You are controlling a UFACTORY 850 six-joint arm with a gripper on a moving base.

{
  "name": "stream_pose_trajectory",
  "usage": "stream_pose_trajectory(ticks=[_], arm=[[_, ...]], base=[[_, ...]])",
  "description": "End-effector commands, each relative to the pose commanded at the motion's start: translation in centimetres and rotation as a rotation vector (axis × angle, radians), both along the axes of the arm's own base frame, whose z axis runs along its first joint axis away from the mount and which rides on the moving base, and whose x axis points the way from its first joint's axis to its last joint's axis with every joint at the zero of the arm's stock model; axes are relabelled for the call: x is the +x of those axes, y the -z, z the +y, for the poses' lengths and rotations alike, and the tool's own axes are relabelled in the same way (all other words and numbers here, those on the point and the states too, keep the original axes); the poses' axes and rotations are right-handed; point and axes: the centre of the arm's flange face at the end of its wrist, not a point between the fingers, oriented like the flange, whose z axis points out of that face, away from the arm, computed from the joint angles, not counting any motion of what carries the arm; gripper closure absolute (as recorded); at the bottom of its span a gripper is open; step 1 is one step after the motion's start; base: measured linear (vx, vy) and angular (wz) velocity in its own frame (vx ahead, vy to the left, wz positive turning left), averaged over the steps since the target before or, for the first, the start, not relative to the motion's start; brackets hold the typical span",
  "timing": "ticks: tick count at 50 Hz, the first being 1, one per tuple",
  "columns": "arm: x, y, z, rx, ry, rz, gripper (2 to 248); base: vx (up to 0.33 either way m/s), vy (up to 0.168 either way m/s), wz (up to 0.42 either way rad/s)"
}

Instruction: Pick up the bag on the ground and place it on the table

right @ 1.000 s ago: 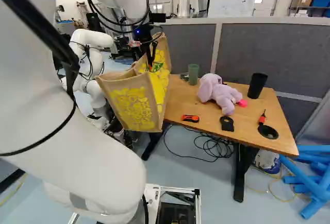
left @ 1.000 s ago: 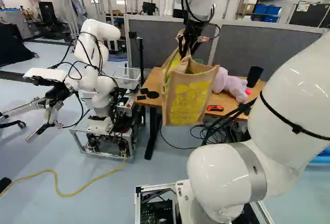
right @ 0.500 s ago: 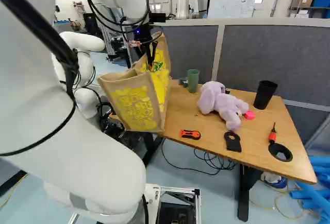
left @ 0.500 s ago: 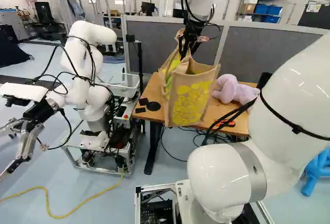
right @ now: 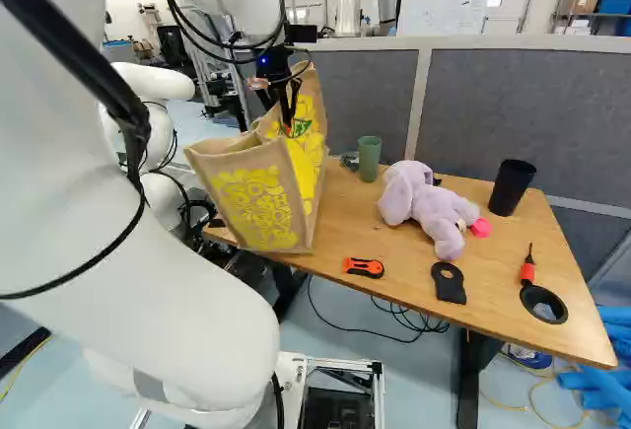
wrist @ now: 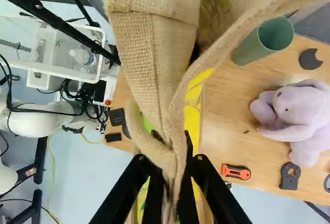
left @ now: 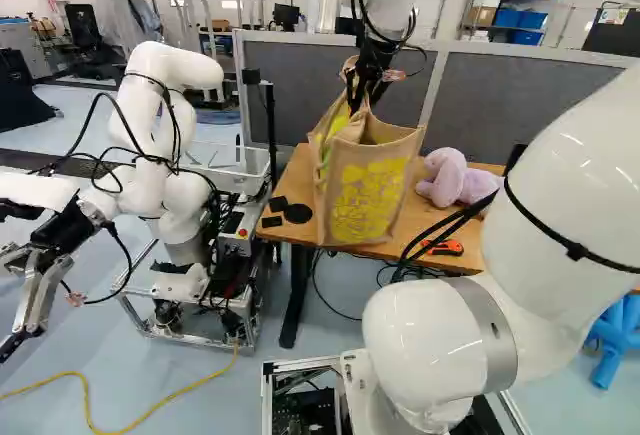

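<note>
While the gripper (right: 288, 123) pinches the top of the bag (right: 258, 197) between both fingers, the bag hangs left of centre in the right base view, overlapping the left end of the table (right: 394, 251)

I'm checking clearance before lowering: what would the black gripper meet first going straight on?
The gripper would likely meet the tan, yellow-printed burlap bag it holds. Past that, perhaps the brown wooden table; depth is unclear.
</note>
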Motion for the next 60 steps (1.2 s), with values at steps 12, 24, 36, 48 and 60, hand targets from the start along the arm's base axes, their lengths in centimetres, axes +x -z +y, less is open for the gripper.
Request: stream_pose_trajectory(ticks=[12, 24, 36, 48, 60], arm=[[0.0, 0.0, 0.0, 0.0, 0.0, 0.0, 222], [0.2, 0.0, 0.0, 0.0, 0.0, 0.001, 222], [0.7, 0.0, 0.0, 0.0, -0.001, 0.005, 222], [1.3, 0.0, 0.0, 0.0, -0.001, 0.005, 222], [1.8, 0.0, 0.0, 0.0, -0.001, 0.006, 200]], base=[[0.0, 0.0, 0.0], [0.0, 0.0, 0.0], [0.0, 0.0, 0.0], [0.0, 0.0, 0.0], [0.0, 0.0, 0.0]])
